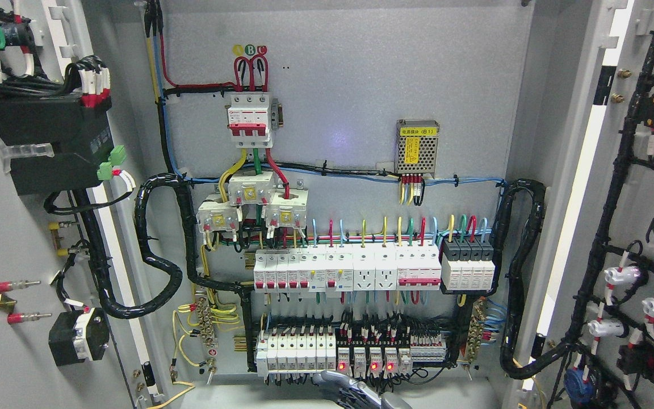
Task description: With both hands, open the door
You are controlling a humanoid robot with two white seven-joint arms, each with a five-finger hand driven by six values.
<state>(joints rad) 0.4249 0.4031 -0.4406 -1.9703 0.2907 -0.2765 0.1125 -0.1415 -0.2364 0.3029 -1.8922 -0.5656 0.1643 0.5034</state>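
Observation:
Both doors of the grey electrical cabinet stand swung wide open. The left door (pixel 15 244) shows its inner face at the picture's left, carrying a black module and wire bundles. The right door (pixel 588 187) shows its inner face at the right, with black cable looms and white lamp backs. Only a grey and black part of my right hand (pixel 361 392) shows, at the bottom edge just right of the middle, below the lowest breaker row. It touches neither door. My left hand is out of view.
Inside, the cabinet backplate (pixel 349 85) carries a red-and-white main breaker (pixel 250 119), a small mesh power supply (pixel 416 146), two rows of white breakers (pixel 349 271) and relays with red lights (pixel 364 364). Thick black cable conduits (pixel 159 267) loop to both doors.

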